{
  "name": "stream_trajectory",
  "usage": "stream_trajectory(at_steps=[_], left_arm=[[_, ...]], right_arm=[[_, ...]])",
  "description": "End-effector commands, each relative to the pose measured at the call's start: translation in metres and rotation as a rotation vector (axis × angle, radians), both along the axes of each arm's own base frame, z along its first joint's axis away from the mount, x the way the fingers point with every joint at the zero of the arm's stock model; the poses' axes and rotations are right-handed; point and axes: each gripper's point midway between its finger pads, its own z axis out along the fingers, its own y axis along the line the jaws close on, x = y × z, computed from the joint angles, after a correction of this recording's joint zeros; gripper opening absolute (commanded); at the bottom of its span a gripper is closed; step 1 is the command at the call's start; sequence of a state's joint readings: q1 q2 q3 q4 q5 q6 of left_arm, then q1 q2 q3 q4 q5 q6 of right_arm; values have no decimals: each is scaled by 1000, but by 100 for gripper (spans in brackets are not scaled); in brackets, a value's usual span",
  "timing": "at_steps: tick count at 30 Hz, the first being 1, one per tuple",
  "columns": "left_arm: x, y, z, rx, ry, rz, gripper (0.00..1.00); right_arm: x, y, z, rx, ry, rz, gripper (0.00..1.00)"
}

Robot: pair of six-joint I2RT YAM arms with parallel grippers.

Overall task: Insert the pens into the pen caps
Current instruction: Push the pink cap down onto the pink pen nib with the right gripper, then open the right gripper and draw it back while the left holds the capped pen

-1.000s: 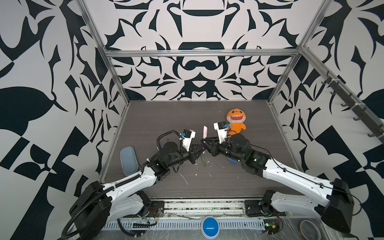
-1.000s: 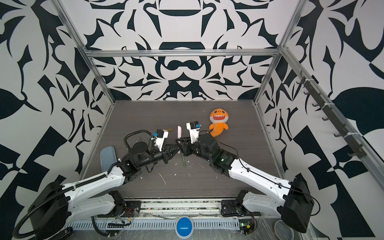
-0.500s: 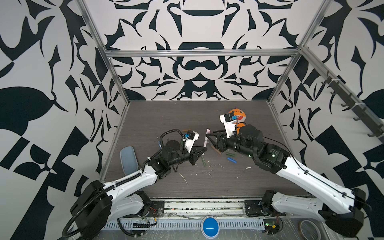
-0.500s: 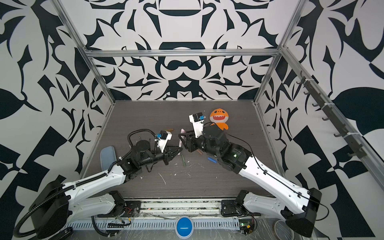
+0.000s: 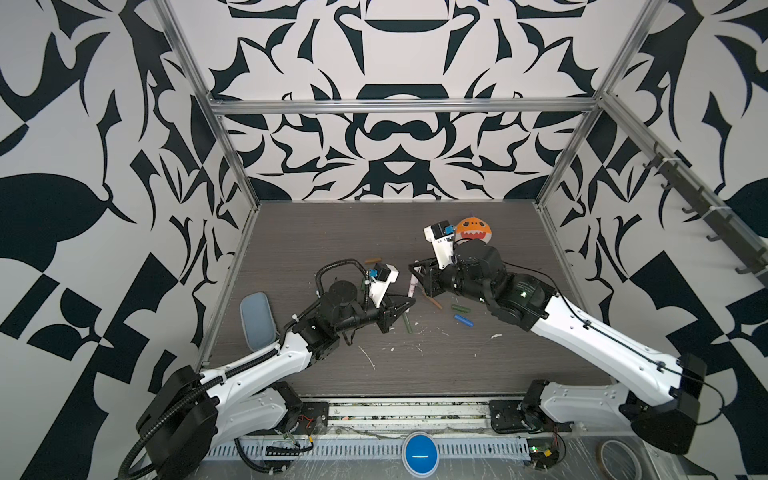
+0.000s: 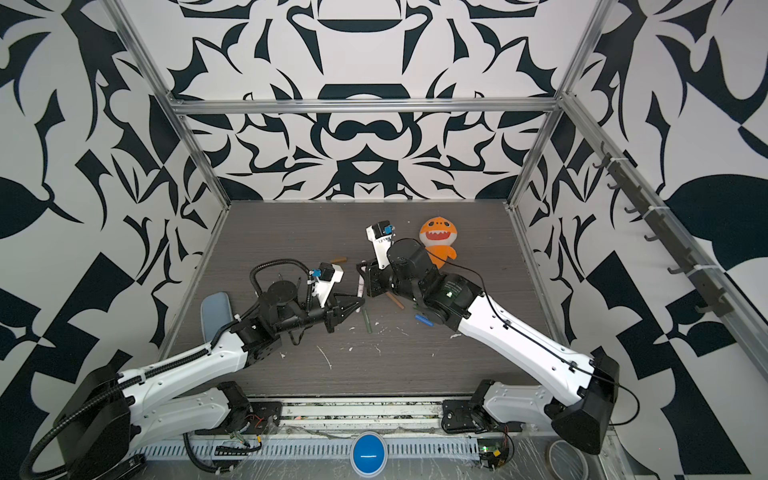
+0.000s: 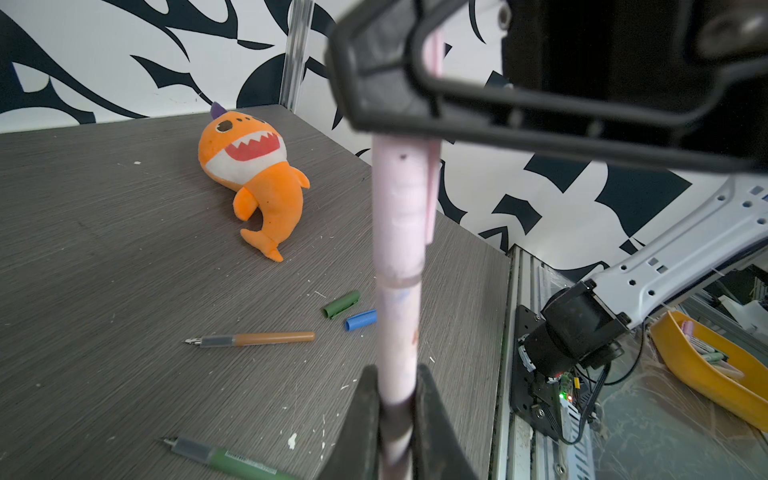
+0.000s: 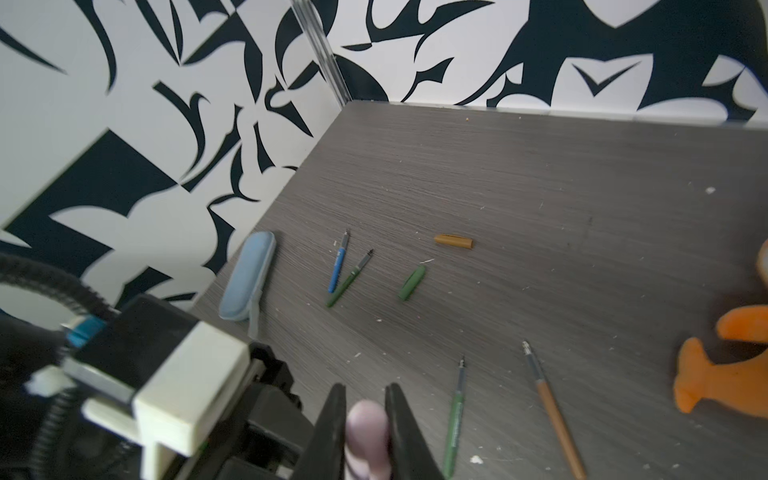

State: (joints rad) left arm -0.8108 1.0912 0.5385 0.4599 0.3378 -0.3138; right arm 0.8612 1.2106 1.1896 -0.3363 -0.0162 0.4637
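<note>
Gripping the pink pen (image 7: pixel 397 332) by its lower end, the left end effector (image 7: pixel 395 415) is closed tight on the barrel. The pen stands nearly upright above the middle of the surface (image 5: pixel 332 232). The right end effector (image 8: pixel 368 419) is clamped on the pink cap (image 7: pixel 401 199), which sits over the pen's upper end, its rim meeting the barrel at a visible seam.

In a top view, a plush shark (image 5: pixel 473 228) lies at 1 o'clock from the held pen. A green cap (image 5: pixel 459 308) and a blue cap (image 5: pixel 463 321) lie at 4 o'clock, with an orange-brown pen (image 5: pixel 434 302) nearer in. A dark green pen (image 5: pixel 406 322) lies at 6 o'clock, a mustard cap (image 5: pixel 372 261) at 10 o'clock, and a blue-grey case (image 5: pixel 257 320) at 8 o'clock by the wall.

The right wrist view shows a blue pen (image 8: pixel 338 266), a second green pen (image 8: pixel 349 280) and a second green cap (image 8: pixel 413 282) lying near the case.
</note>
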Motion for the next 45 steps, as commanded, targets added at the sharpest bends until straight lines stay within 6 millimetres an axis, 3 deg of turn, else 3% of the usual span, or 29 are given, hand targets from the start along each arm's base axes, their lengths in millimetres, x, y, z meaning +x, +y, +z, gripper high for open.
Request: stream_trajectory(at_steps=[1,5,12,25,27,30,32,34,37,38,41,45], left_arm=[[-2,1,22,-49,-49,-4,0],[1,3,34,-90,-67,21,0],[17,6,73,-178,-139,102,0],[53,10,141,-274,-191,122,0],[56,9,143,-264,-184,123,0],[57,0,127,-204,-139,86,0],[58,-4,102,-159,-80,74,0],[59,-5,71,-126,-16,72,0],[58,-2,32,-87,62,88,0],[58,-1,23,-76,82,100,0],[60,7,4,-53,123,146,0],[73,18,-4,11,154,249,0]], right_arm=[[-9,8,22,78,-15,52,9],[-14,11,9,80,15,79,6],[-19,14,-24,57,55,113,4],[-30,14,-113,-80,179,139,2],[-31,13,-115,-85,187,142,5],[-25,15,-79,-33,112,131,18],[-15,12,-36,5,10,93,31],[-4,4,21,65,-117,42,41],[-2,-4,90,143,-257,9,47],[-2,-8,103,156,-282,-1,48],[-7,-17,125,193,-327,-12,48],[-8,-36,107,166,-332,-77,48]])
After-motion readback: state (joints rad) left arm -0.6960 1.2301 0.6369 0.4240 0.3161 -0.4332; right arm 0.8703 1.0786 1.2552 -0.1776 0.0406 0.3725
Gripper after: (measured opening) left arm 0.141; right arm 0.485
